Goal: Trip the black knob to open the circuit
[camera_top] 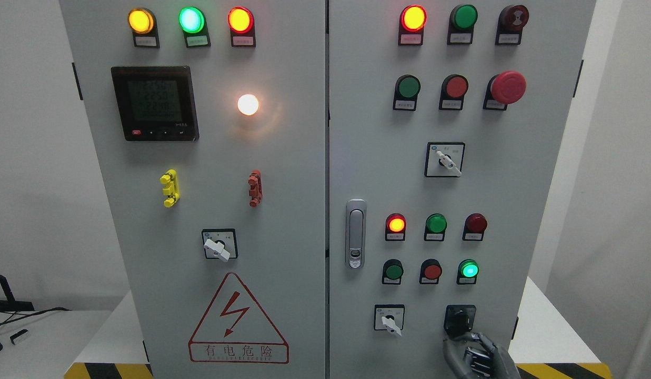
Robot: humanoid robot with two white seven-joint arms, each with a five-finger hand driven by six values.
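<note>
The black knob (459, 318) sits in a black square plate at the lower right of the right cabinet door (514, 184). My right hand (475, 353) rises from the bottom edge directly under it, grey fingers (451, 351) curled upward, fingertips closed on the knob. The knob is grasped in the hand as far as I can see. The left arm does not show.
A white selector switch (390, 320) sits left of the knob, another (445, 160) higher up. A red mushroom stop button (507, 87) and rows of lit and unlit lamps fill the door. A door latch (356, 232) stands at its left edge.
</note>
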